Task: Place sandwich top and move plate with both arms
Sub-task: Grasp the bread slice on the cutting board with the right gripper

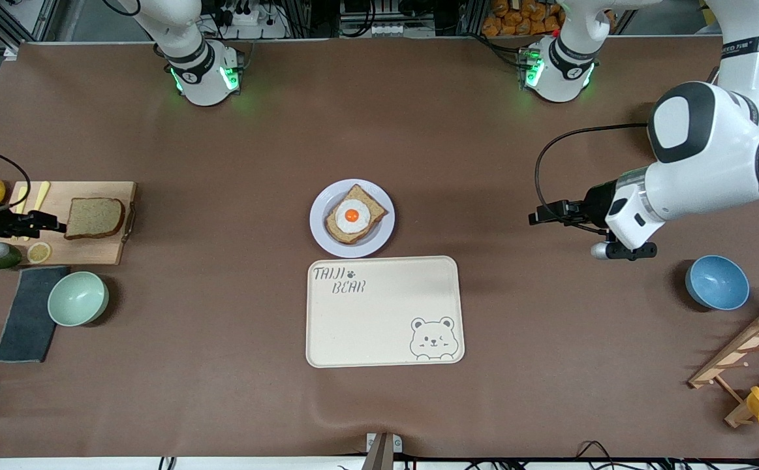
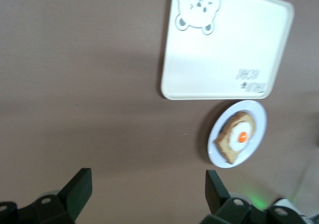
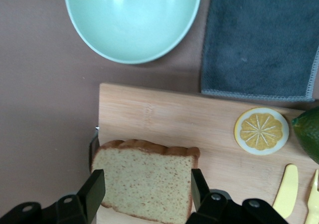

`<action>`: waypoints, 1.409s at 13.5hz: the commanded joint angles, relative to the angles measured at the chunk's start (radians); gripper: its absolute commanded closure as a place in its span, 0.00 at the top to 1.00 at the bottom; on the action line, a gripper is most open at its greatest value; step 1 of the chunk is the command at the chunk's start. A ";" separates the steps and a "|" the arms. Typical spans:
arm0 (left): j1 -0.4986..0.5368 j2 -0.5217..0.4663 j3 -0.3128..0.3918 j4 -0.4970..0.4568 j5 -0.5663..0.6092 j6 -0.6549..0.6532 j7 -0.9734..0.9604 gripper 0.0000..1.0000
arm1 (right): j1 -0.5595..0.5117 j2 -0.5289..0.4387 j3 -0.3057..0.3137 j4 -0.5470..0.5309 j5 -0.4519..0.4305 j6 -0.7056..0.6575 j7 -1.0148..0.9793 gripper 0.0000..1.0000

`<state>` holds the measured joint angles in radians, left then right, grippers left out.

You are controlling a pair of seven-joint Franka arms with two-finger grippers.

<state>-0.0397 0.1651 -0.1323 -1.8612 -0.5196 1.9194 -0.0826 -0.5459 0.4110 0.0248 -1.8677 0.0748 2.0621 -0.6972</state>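
Robot lab, brown-covered table (image 1: pixel 222 163), aluminium framing, cables

I see my right arm's black two-finger gripper (image 3: pixel 144 191) held low, its fingers (image 3: pixel 93 191) spread and straddling something. My left arm waits, elbow bent, its black two-finger gripper (image 2: pixel 147 189) hanging wide open above the bench.

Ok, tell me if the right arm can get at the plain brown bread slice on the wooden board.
Probably yes. The right gripper sits over the plain brown bread slice, jaws straddling its two sides, nothing lying on it or between.
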 commanded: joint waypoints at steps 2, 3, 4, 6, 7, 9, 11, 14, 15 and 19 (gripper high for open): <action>0.014 0.005 -0.004 0.013 -0.034 0.003 0.004 1.00 | -0.060 0.012 0.018 -0.011 0.017 0.001 -0.071 0.75; 0.014 0.004 -0.004 0.013 -0.034 0.003 0.004 1.00 | -0.072 0.018 0.018 -0.011 0.017 0.016 -0.090 0.75; 0.014 -0.001 -0.004 0.011 -0.036 -0.003 0.000 1.00 | -0.090 0.037 0.020 -0.013 0.017 0.032 -0.111 0.74; 0.021 -0.010 -0.001 0.010 -0.034 -0.017 0.001 1.00 | -0.106 0.060 0.020 -0.014 0.022 0.032 -0.116 0.72; 0.036 -0.010 -0.001 0.008 -0.033 -0.037 0.004 1.00 | -0.114 0.061 0.020 -0.034 0.038 0.041 -0.116 0.69; 0.066 -0.006 -0.003 0.013 -0.033 -0.039 0.007 1.00 | -0.126 0.061 0.020 -0.074 0.060 0.085 -0.117 0.69; 0.081 -0.007 -0.004 0.022 -0.034 -0.039 0.006 1.00 | -0.132 0.066 0.020 -0.087 0.060 0.104 -0.116 0.67; 0.083 -0.010 -0.004 0.022 -0.036 -0.040 0.012 1.00 | -0.138 0.080 0.020 -0.088 0.072 0.104 -0.116 0.58; 0.084 -0.010 -0.004 0.023 -0.040 -0.040 0.018 1.00 | -0.143 0.091 0.020 -0.088 0.094 0.104 -0.117 0.55; 0.078 0.001 -0.004 0.023 -0.108 -0.039 0.035 1.00 | -0.154 0.109 0.020 -0.088 0.111 0.131 -0.116 0.50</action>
<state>0.0358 0.1647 -0.1332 -1.8426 -0.5958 1.8960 -0.0651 -0.6699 0.5171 0.0247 -1.9539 0.1708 2.1842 -0.7964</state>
